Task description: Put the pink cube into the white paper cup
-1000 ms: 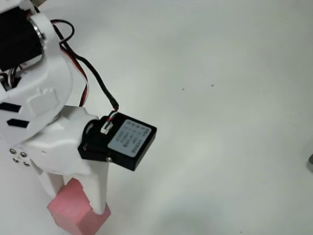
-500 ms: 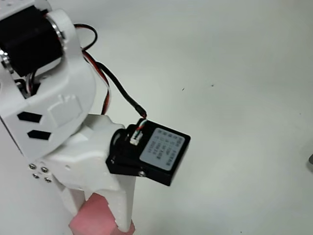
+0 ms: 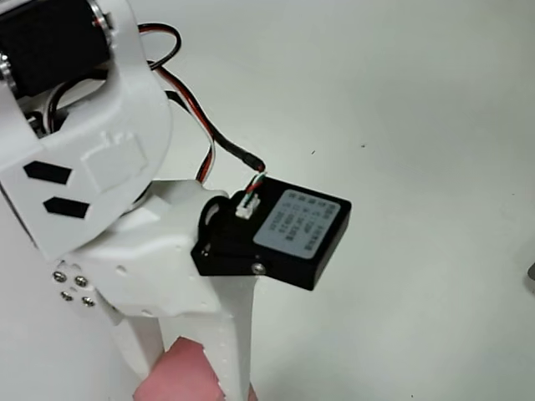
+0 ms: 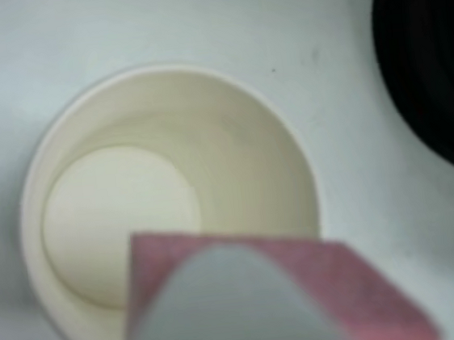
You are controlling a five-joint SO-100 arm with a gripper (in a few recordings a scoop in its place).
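Note:
In the overhead view my white gripper point(image 3: 191, 386) hangs at the bottom edge, shut on the pink cube point(image 3: 177, 376), which shows between the two white fingers point(image 3: 230, 351). The gripper's black box point(image 3: 280, 238) sits just above them. From the wrist camera, the white paper cup point(image 4: 55, 155) stands upright directly below, open and with nothing inside. The pink cube point(image 4: 370, 297) is held over the cup's near rim, partly behind a blurred white finger point(image 4: 225, 308).
A large black round object point(image 4: 435, 59) lies close to the cup at the top right of the wrist view. A small dark thing point(image 3: 532, 276) touches the right edge of the overhead view. White tabletop point(image 3: 401, 125) spreads to the right.
The arm has swung right and risen toward the overhead camera, carrying the pink cube off the table between its fingers.

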